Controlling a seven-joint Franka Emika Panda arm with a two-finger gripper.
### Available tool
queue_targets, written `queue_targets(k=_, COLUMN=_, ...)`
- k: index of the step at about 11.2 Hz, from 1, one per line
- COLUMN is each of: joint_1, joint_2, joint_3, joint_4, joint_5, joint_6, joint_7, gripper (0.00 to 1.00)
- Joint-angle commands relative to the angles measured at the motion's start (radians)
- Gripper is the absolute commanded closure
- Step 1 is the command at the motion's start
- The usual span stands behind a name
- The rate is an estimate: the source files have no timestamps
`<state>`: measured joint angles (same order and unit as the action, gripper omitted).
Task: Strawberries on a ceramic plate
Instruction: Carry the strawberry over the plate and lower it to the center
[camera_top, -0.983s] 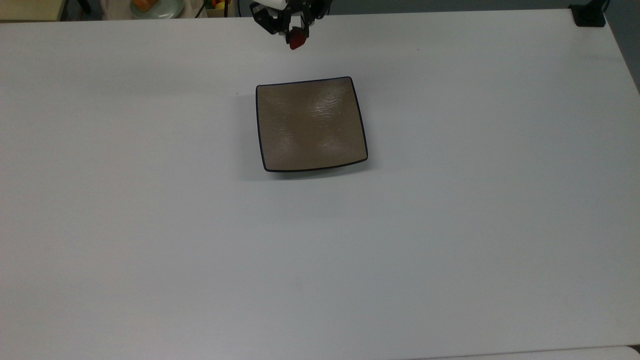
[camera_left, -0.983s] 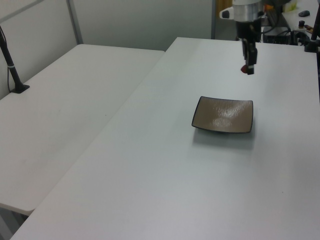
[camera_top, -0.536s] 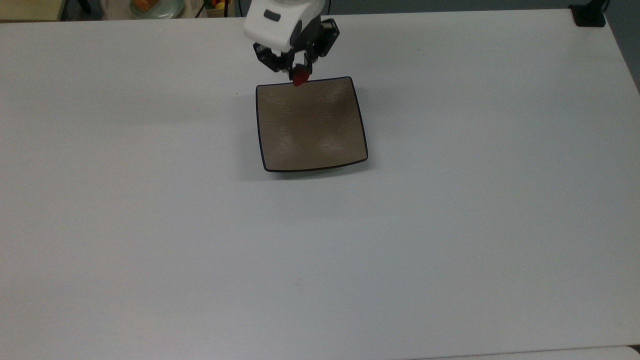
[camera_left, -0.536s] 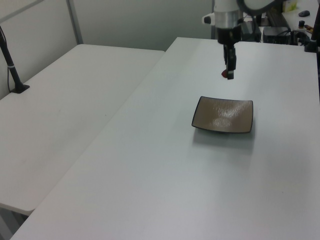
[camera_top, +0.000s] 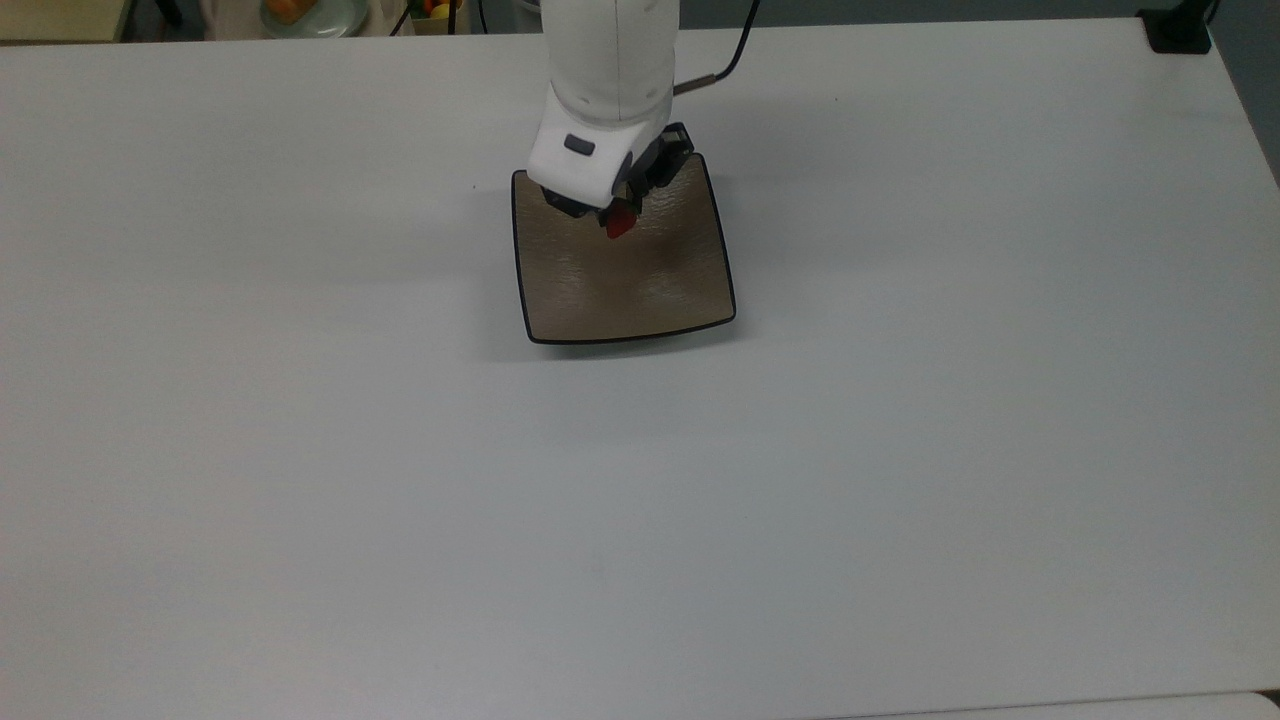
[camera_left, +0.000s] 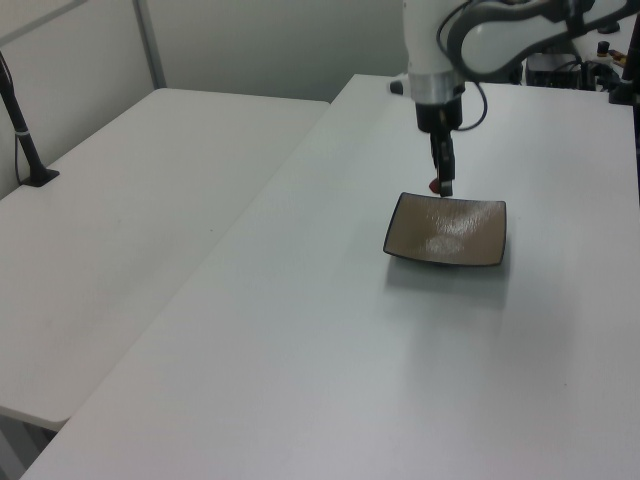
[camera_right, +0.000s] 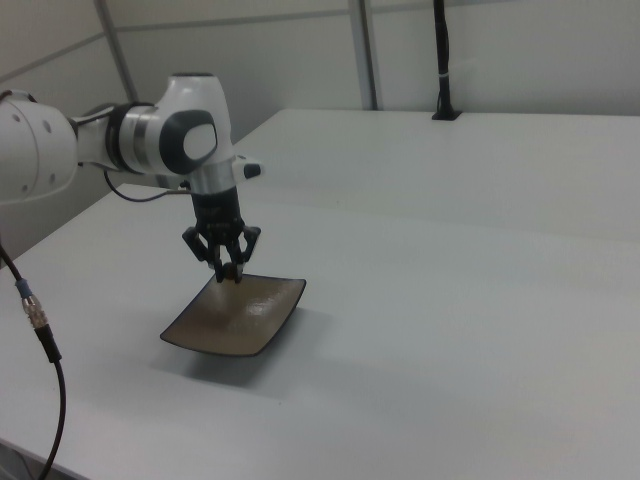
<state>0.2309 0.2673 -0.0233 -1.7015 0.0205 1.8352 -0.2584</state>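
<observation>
Fingers (camera_top: 619, 213) pinched on small red cone strawberry (camera_top: 621, 223), above glossy square tan ceramic plate (camera_top: 640, 285).

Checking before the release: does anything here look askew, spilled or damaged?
Nothing stands out. The plate sits flat and whole on the table, nothing spilled around it. The end effector holds the strawberry above the plate's part nearer the top view's upper edge.
</observation>
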Motion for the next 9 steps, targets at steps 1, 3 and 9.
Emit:
queue_targets(k=1, joint_1=0.019, joint_2=0.026, joint_3=-0.003, joint_4=-0.070, joint_5=-0.007, joint_6=0.088, joint_7=0.007, gripper=0.99)
queue_targets(k=3, joint_1=0.024, joint_2=0.039, joint_3=-0.003, joint_4=-0.107, joint_5=-0.007, joint_6=0.136, joint_7=0.011, gripper=0.99)
queue_targets(k=9, joint_1=0.030, joint_2=0.035, joint_3=-0.003, joint_4=-0.115, joint_5=-0.017, joint_6=0.157, joint_7=0.018, gripper=0.00)
